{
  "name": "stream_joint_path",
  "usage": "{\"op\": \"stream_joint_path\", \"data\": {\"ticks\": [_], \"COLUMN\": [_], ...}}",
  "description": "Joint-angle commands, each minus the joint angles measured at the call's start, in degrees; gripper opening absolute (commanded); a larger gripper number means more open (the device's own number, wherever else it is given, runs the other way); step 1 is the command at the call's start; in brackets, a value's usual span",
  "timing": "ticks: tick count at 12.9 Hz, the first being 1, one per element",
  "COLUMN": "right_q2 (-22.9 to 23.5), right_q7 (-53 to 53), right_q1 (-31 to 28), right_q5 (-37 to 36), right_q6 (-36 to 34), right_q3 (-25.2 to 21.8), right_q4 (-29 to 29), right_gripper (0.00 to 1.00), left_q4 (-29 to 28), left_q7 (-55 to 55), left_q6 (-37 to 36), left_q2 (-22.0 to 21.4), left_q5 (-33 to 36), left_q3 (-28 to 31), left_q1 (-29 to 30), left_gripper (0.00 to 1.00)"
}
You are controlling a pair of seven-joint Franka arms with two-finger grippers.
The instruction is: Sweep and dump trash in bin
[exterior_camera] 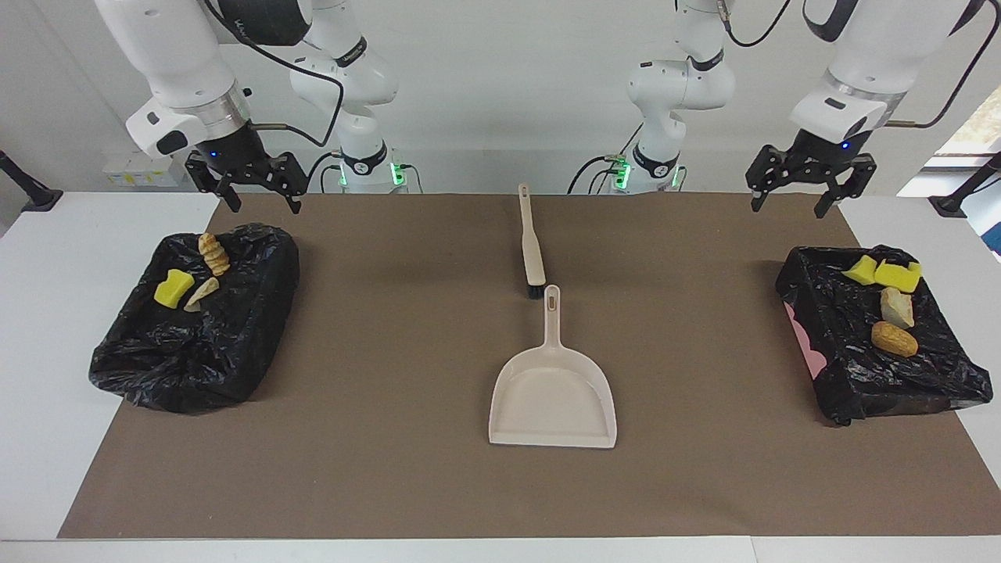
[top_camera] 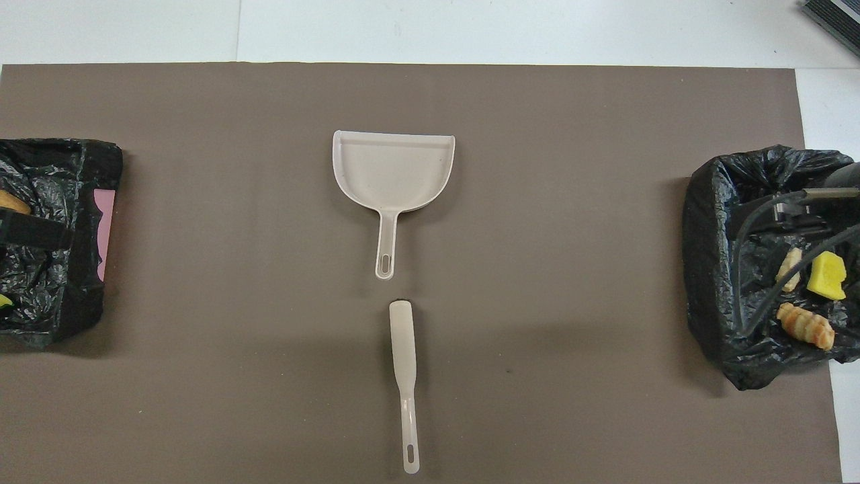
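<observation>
The trash lies in two bins lined with black bags. The bin [exterior_camera: 180,375] at the right arm's end holds a yellow sponge piece [exterior_camera: 174,288], a tan lump [exterior_camera: 202,295] and a ridged bread lump [exterior_camera: 213,252]. The bin [exterior_camera: 899,391] at the left arm's end holds two yellow sponge pieces [exterior_camera: 860,270], a beige lump [exterior_camera: 896,306] and an orange-brown lump [exterior_camera: 894,339]. My right gripper [exterior_camera: 264,205] hangs open and empty over the mat by its bin's nearer edge. My left gripper [exterior_camera: 787,208] hangs open and empty above its bin's nearer edge.
A beige dustpan [exterior_camera: 553,391] lies mid-table on the brown mat [exterior_camera: 375,438], handle toward the robots. A beige brush [exterior_camera: 533,246] lies in line with it, nearer the robots. Both show in the overhead view: dustpan [top_camera: 393,168], brush [top_camera: 403,349].
</observation>
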Motion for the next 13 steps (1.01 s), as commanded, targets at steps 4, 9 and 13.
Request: {"op": "stream_joint_path", "data": {"ticks": [4,9,13], "right_q2": [-0.8,-0.8,-0.8], "right_q7": [0.8,0.8,0.8], "right_q1": [-0.8,-0.8,-0.8], "right_q5": [0.1,0.1,0.1], "right_q6": [-0.2,-0.2,-0.2], "right_q3": [0.7,0.7,0.7], "right_q4": [-0.8,-0.9,-0.9], "right_gripper": [1.0,1.0,1.0], "left_q4": [1.6,-1.6,-1.7], "left_q7": [0.8,0.1,0.1], "left_q6": [-2.3,-2.6,-2.5], "left_q2": [-1.1,-3.2,-3.3], "left_q5": [-0.8,-0.8,-0.8], "left_q3": [-0.7,-0.7,-0.7], "left_q1": [1.5,1.5,1.6], "left_gripper": [1.0,1.0,1.0]}}
